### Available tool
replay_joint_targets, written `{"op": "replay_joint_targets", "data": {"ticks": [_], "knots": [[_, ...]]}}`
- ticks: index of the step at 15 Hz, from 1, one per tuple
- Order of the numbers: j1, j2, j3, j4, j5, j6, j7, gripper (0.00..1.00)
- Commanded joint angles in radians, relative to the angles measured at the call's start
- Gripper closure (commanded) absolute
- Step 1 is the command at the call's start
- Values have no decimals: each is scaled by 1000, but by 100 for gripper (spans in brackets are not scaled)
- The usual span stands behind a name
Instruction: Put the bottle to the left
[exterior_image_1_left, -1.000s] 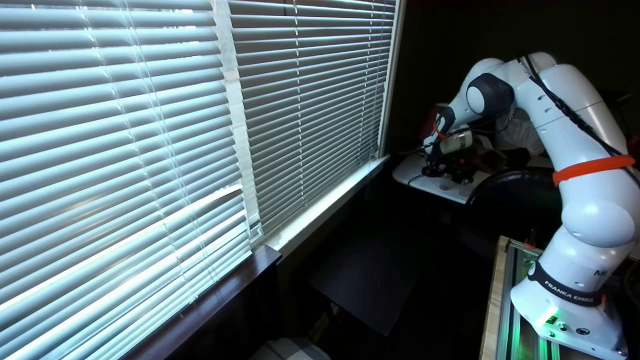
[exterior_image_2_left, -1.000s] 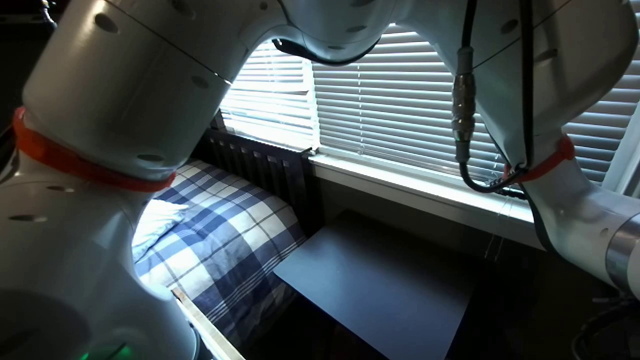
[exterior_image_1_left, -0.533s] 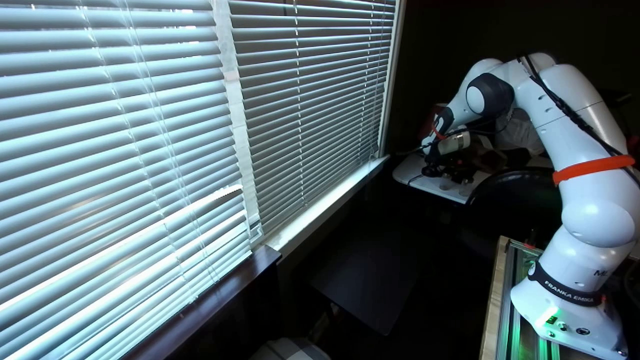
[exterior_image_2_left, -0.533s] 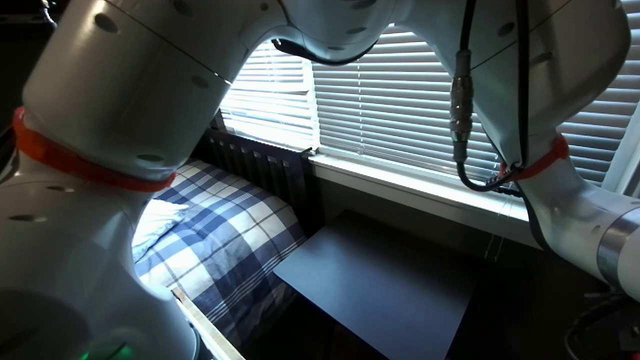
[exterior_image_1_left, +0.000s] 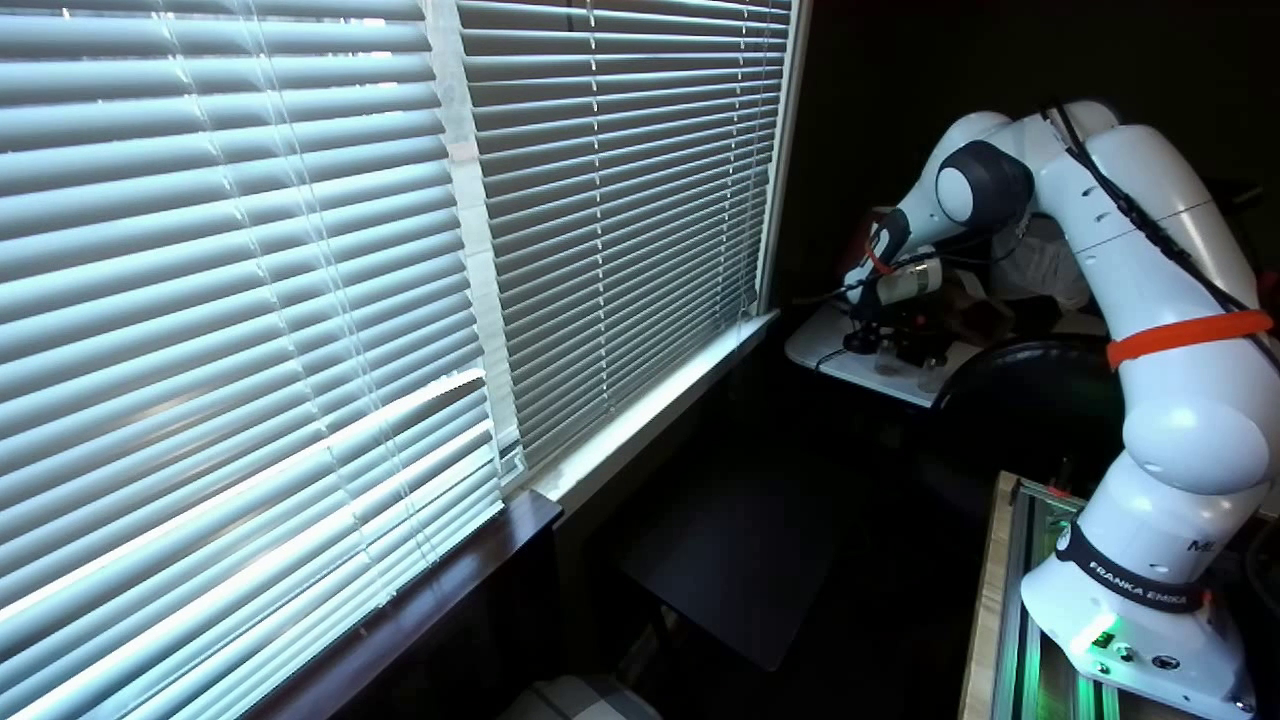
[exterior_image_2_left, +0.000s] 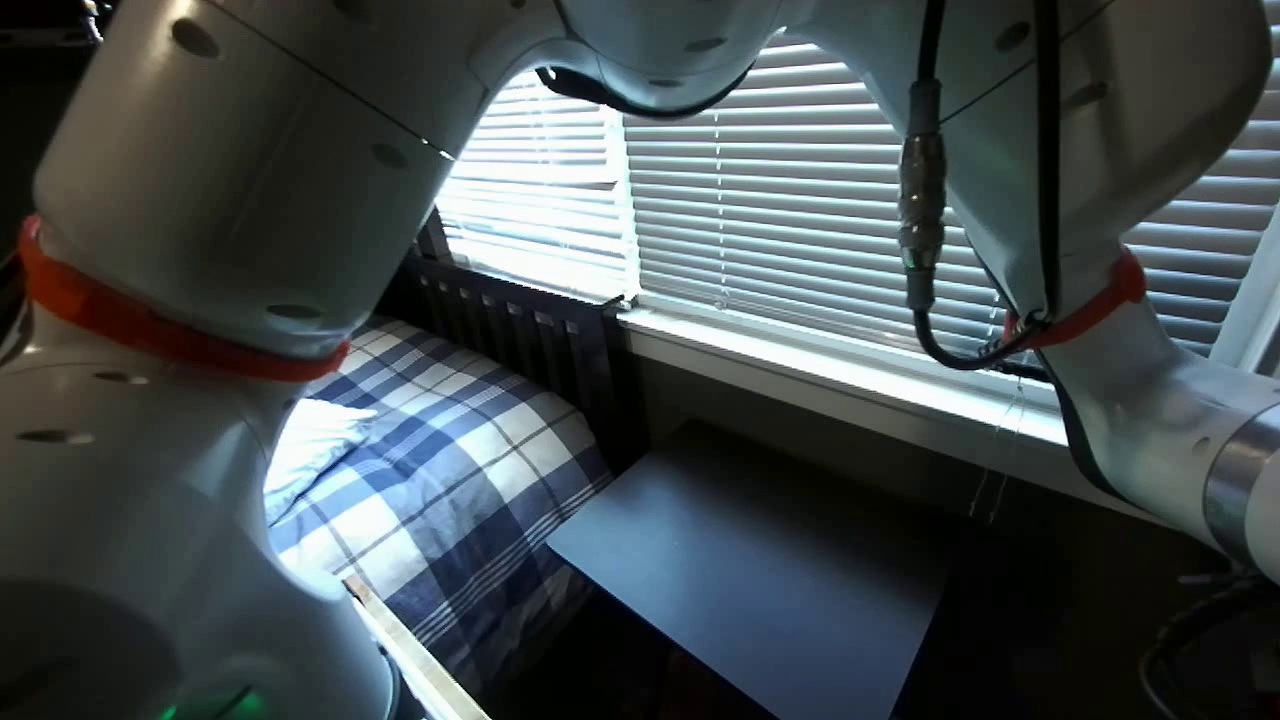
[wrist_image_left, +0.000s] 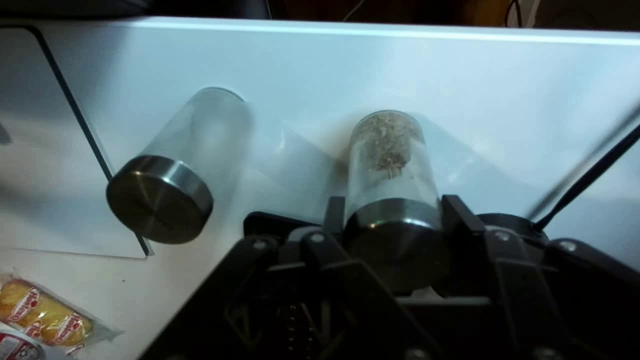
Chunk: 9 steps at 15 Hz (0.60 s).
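Your arm (exterior_image_1_left: 1140, 270) has moved a bit sideways now; your end effector (wrist_image_left: 396, 215) holds the bottle (wrist_image_left: 393, 192), with another jar (wrist_image_left: 177, 167) at nine o'clock in the wrist view.

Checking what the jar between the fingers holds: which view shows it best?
Wrist view: the jar is close, its brownish contents visible. An exterior view shows the jar small and dim; elsewhere I can't make it out.

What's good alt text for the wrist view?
Black tool with its jaws on both sides of a metal-lidded clear bottle, brown bits inside; whether it grips is unclear. Left in the picture, a second bottle, also metal-lidded, stands on a white table, with a wrapped yellow snack at lower left.
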Motion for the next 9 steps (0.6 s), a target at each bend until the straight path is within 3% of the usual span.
{"op": "replay_joint_targets", "data": {"ticks": [1, 4, 9], "knots": [[-9, -115, 12, -84, 34, 37, -79, 75], [-17, -206, 29, -141, 44, 61, -158, 75], [-25, -411, 111, -327, 65, 180, -412, 75]]}}
